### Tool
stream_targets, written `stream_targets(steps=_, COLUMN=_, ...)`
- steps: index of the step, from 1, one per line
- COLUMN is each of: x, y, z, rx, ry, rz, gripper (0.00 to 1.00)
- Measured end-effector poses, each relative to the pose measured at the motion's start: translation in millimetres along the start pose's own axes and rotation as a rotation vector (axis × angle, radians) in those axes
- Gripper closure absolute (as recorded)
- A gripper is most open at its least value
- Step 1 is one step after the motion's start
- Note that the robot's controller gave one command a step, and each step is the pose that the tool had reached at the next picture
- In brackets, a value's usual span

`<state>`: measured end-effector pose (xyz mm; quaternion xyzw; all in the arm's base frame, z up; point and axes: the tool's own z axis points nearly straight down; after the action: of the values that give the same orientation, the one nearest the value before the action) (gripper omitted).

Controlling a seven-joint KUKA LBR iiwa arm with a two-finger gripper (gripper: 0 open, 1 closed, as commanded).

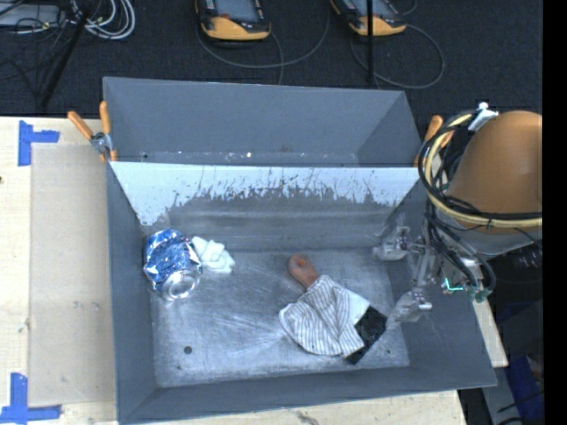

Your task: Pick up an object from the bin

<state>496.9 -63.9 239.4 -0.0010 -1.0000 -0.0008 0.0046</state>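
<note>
Grey-and-white striped crumpled cloth [323, 319] lies right of centre on the floor of the grey metal bin [257, 352]. A flat black piece [370, 326] touches its right edge. My claw [404, 274] hangs just beside them, spread wide and holding nothing. A crushed blue-silver can [173, 262] lies well apart, at the left.

In the bin [266, 131] — can [173, 264] and wad [214, 255] left, cloth [323, 317] right

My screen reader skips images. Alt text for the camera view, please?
Open robot gripper at the right side of the grey bin, beside a striped cloth and a black object; a crushed blue can lies at left.
</note>
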Motion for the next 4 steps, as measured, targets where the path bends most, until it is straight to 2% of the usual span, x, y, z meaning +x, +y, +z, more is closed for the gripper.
stream_targets(steps=1, x=-1.4, y=0, z=-4, rx=0.001, ry=-0.008, rz=-0.002, gripper=0.00)
stream_targets(steps=2, x=0.4, y=-1, z=47, rx=0.002, ry=-0.013, rz=-0.065, gripper=0.00)
stream_targets(steps=3, x=-21.6, y=28, z=160, rx=-0.012, ry=-0.017, rz=0.294, gripper=1.00)
stream_targets(steps=4, x=-21.6, y=28, z=160, rx=-0.011, ry=-0.018, rz=0.293, gripper=1.00)
